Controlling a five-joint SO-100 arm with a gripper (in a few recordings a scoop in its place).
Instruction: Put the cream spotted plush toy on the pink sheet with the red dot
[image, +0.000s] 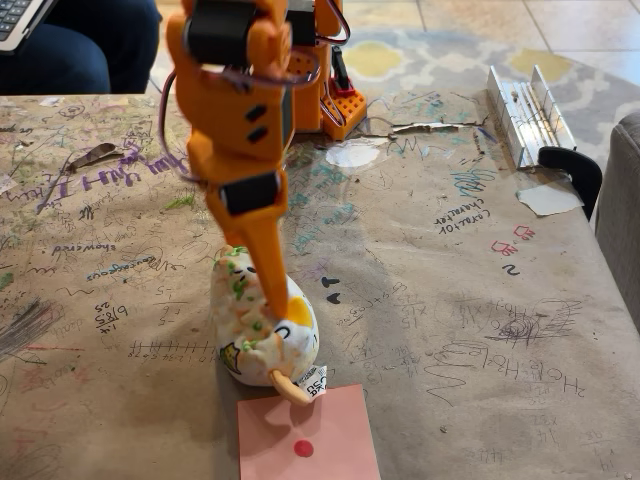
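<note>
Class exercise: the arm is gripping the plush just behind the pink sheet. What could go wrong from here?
1. The gripper appears to pinch the cream spotted plush toy off-centre, near its tag end, so the soft body could sag or slip out.
2. The pink sheet is loose paper; a dragged toy might push it.

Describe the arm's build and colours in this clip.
The arm is orange printed plastic with black servo blocks set into its joints and thin dark cables looping beside them. Its hand narrows into a long orange finger ending in an orange tip.
</note>
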